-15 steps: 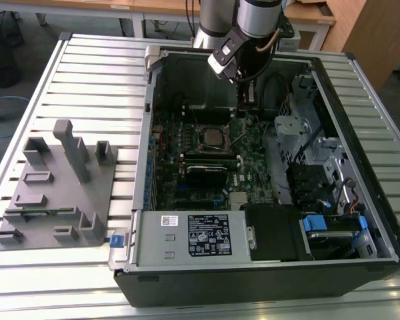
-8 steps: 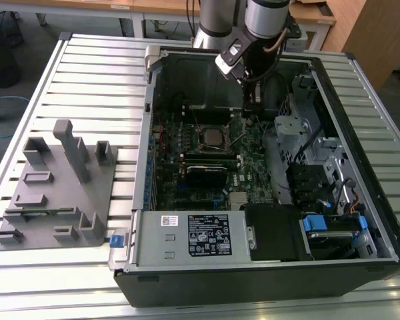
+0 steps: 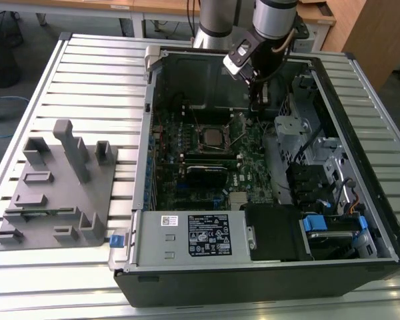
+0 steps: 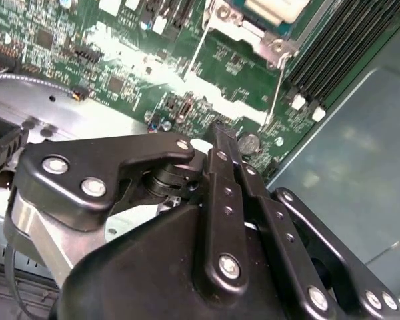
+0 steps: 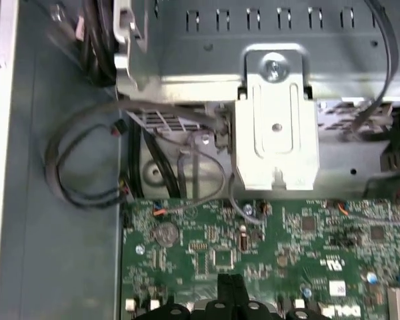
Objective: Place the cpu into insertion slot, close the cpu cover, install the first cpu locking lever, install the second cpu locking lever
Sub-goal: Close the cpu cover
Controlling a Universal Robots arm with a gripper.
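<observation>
We see the pincer (image 3: 259,105) low inside the open computer case (image 3: 360,153), over the green motherboard (image 3: 187,143), just to the exterior view's right of the insertion slot (image 3: 212,148). Its fingers (image 4: 221,193) are pressed together with nothing between them. The cpu (image 3: 213,137) sits in the slot. The cpu cover (image 4: 253,30) lies down around it. Two thin locking levers (image 4: 195,63) angle out over the board. The case rests on the slatted desk (image 3: 87,73), with a grey fixture (image 3: 57,187) at the exterior view's left.
</observation>
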